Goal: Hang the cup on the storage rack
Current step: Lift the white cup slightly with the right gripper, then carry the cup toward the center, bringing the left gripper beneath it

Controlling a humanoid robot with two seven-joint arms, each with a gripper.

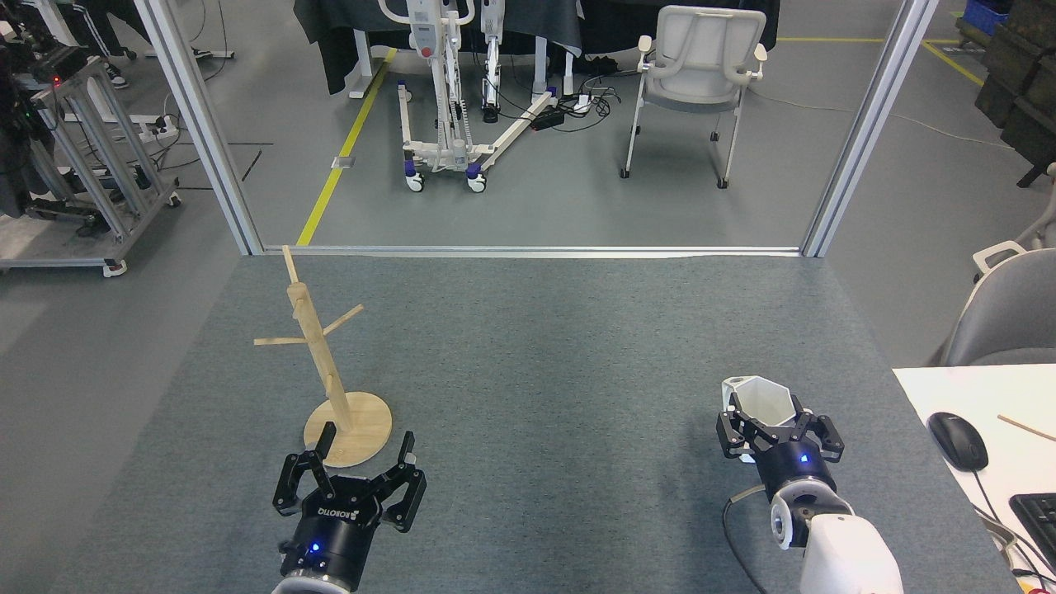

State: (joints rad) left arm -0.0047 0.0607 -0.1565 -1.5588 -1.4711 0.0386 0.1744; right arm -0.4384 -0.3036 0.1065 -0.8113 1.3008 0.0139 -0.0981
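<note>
While my right gripper [779, 429] clamps the white faceted cup [762, 402] mouth-up at lower right, my left gripper [366, 454] gapes beside the upright wooden storage rack [318, 355].

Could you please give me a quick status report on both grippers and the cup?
Right gripper shut on the cup. Left gripper open, empty, near the storage rack base. Cup not hung. Nothing between cup and rack.

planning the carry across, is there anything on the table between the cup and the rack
Nothing visible. The cup sits in the right gripper at the right, the rack stands at the left, and only bare grey table lies between. The open left gripper is just in front of the rack's base.
</note>
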